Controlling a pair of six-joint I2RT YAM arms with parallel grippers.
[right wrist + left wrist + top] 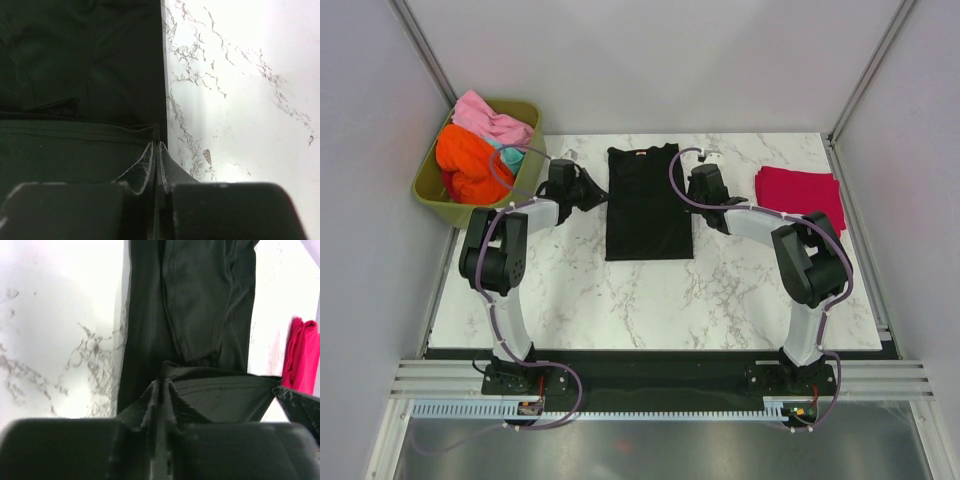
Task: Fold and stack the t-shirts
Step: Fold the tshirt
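Right now the left end effector point(592, 190) is clenched on the left edge of the black shirt point(648, 205). Its wrist view shows dark cloth pinched between the closed jaws and pulled up in a small tent. The right end effector point(692, 188) is clenched the same way on the opposite edge, with a hem running straight into its closed tips. Both grips sit about halfway along the shirt's length.

Between the two end effectors the black shirt lies flat on the desk point(650, 300) as a narrow strip. Its sleeves look already turned in, so the lengthwise folds seem done. Its long axis runs away from the arm bases, with the collar and its small label on the far side of the end effectors and a folded edge on the near side, the bottom hem being brought up toward the collar. Another cross fold, near end toward collar, is probably what remains for it.

Outward of the right end effector, a red shirt point(800, 192) lies folded, likely the start of the stack. Outward of the left one, the tub point(430, 195) holds orange point(465, 160), pink point(490, 118) and teal point(512, 157) shirts, all unfolded, so most of the job is ahead.
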